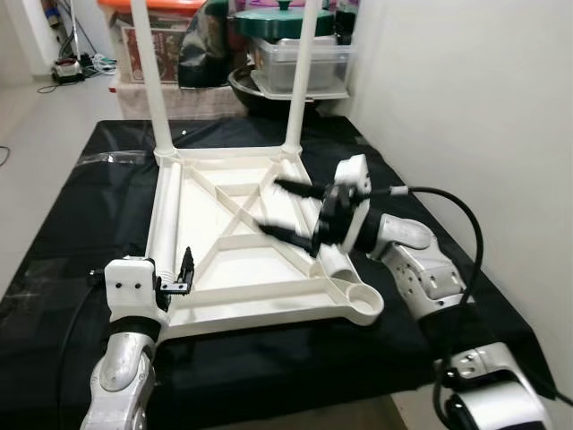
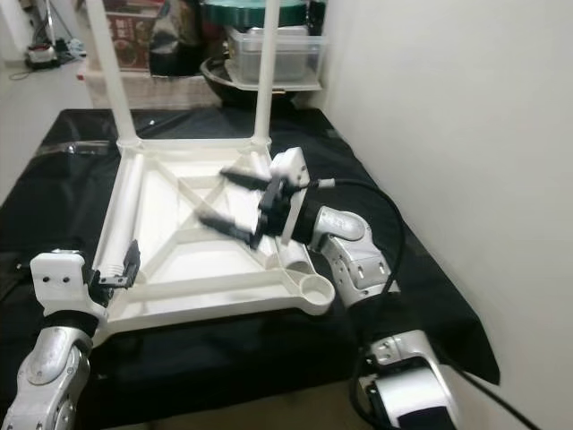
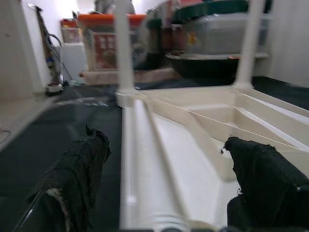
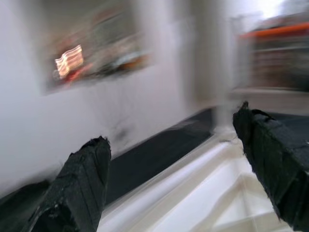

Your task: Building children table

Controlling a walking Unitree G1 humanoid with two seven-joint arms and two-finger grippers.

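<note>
Silver and nearest the camera, the left arm reaches up from the lower left — its left gripper (image 1: 185, 269) sits at the near left corner of the white tabletop (image 1: 235, 260), black fingers (image 3: 77, 179) spread open on either side of the loose white leg lying along the left edge without pressing on it. That tabletop lies upside down on a black cloth (image 1: 81, 224) spread over a raised surface, its ribbed underside facing up with diagonal braces crossing in the middle. At its near right corner an open round leg socket (image 1: 363, 303) shows. Just beyond that, the right arm bends in from the right — the right gripper (image 1: 288, 210) hovers over the right side of the frame, its long fingers (image 4: 79, 186) wide apart and holding nothing; it is blurred. At the far corners two white legs stand upright in their sockets, the left leg (image 1: 150, 76) and the right leg (image 1: 303, 76). Behind them sit a clear plastic bin (image 1: 300, 63) with a green lid and an orange-lidded box (image 1: 152, 36).
</note>
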